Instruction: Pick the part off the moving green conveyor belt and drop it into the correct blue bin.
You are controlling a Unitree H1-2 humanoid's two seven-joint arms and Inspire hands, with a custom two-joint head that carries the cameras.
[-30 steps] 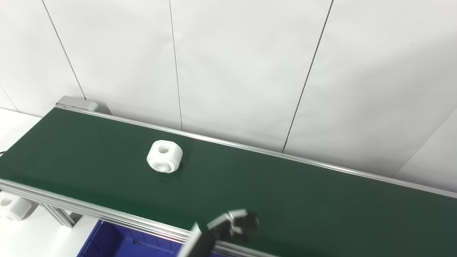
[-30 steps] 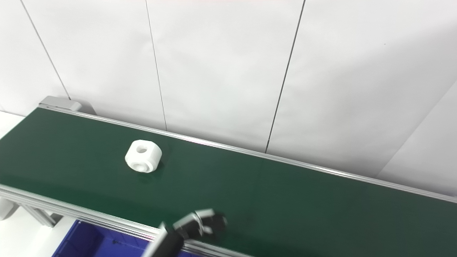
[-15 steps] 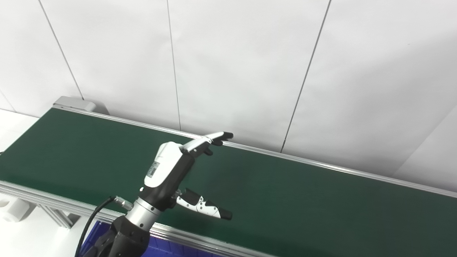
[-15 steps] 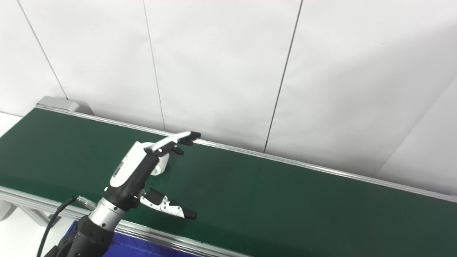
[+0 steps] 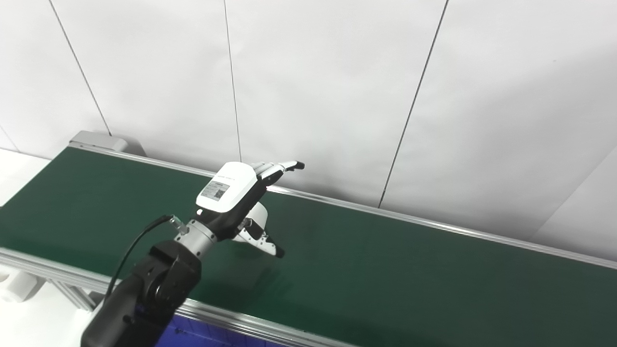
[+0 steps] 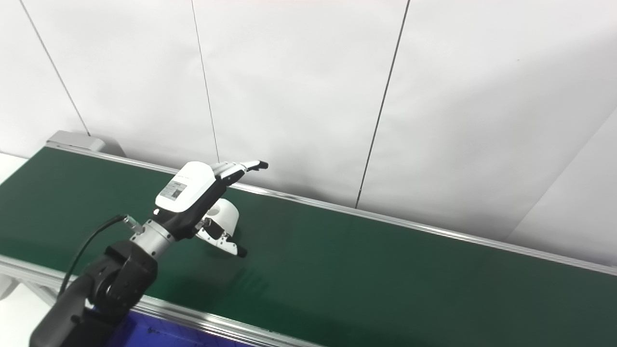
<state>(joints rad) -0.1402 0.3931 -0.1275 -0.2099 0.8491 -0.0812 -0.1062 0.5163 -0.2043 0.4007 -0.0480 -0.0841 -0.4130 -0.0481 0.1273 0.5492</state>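
Note:
A white round part (image 6: 225,215) with holes lies on the green conveyor belt (image 5: 395,260), left of the middle. My left hand (image 5: 237,192) hovers just over it with the palm down, fingers (image 5: 282,167) stretched toward the back wall and the thumb (image 5: 262,242) at the part's near side. The hand is open and hides most of the part; in the left eye view only its right edge (image 5: 259,216) shows. A blue bin (image 5: 193,333) lies below the belt's near rail. My right hand is out of view.
The belt's aluminium near rail (image 5: 270,327) runs along the bottom. A grey end housing (image 5: 99,142) sits at the belt's far left. White wall panels stand right behind the belt. Another white part (image 5: 14,285) lies on the white surface at bottom left.
My left hand has risen from the near rail, reached across the belt and turned palm down over the part. The part has moved right along the belt.

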